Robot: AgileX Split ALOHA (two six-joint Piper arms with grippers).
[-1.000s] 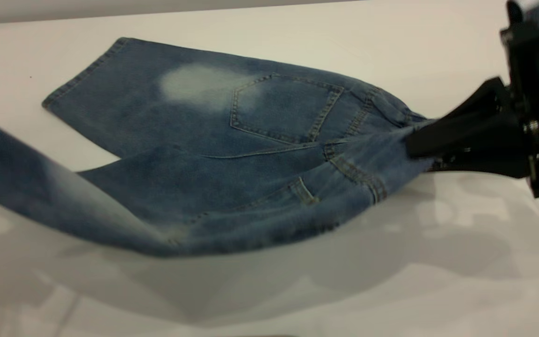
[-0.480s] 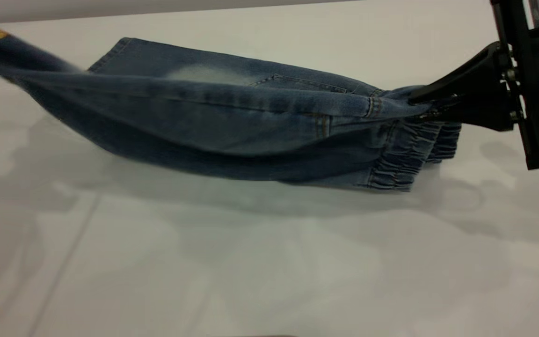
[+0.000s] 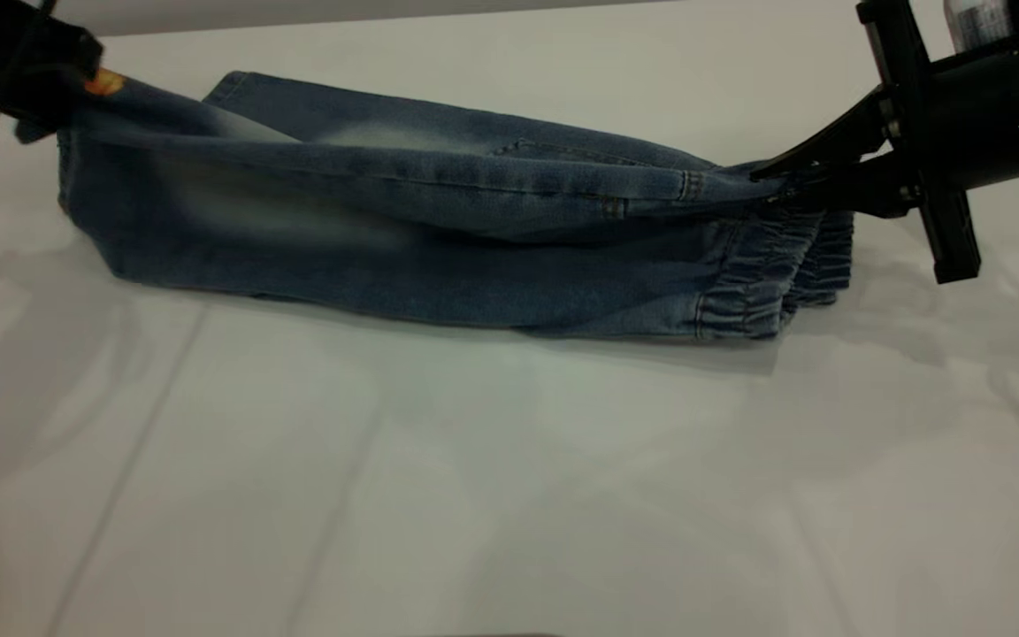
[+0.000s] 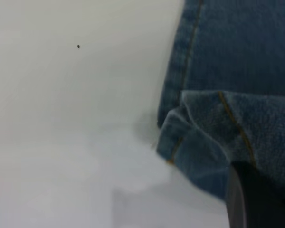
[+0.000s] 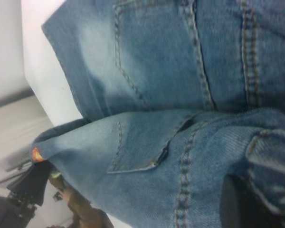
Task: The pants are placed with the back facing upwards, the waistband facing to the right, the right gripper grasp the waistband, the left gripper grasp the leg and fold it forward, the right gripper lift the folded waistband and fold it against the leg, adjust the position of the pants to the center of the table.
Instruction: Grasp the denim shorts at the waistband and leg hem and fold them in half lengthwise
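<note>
Both grippers clamped on denim: right gripper (image 3: 779,190) pinches the waistband (image 3: 775,283), ruffles hanging just below its fingers; left gripper (image 3: 63,84) pinches the leg (image 3: 173,168) hem. Between them, pants (image 3: 439,221) half-folded, lower edge resting on the table (image 3: 509,478).

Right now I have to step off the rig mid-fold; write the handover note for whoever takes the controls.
Right gripper: shut on the waistband, holding its upper layer raised at the table's right side.
Left gripper: shut on the leg, held up at the far left.
The pants are doubled lengthwise, the lifted half draped over the plain leg; the lower edge rests on the table.
Done: both grasps, leg mostly folded forward.
Left: lay it flat and release, fold the waistband against the leg, centre the pants.
</note>
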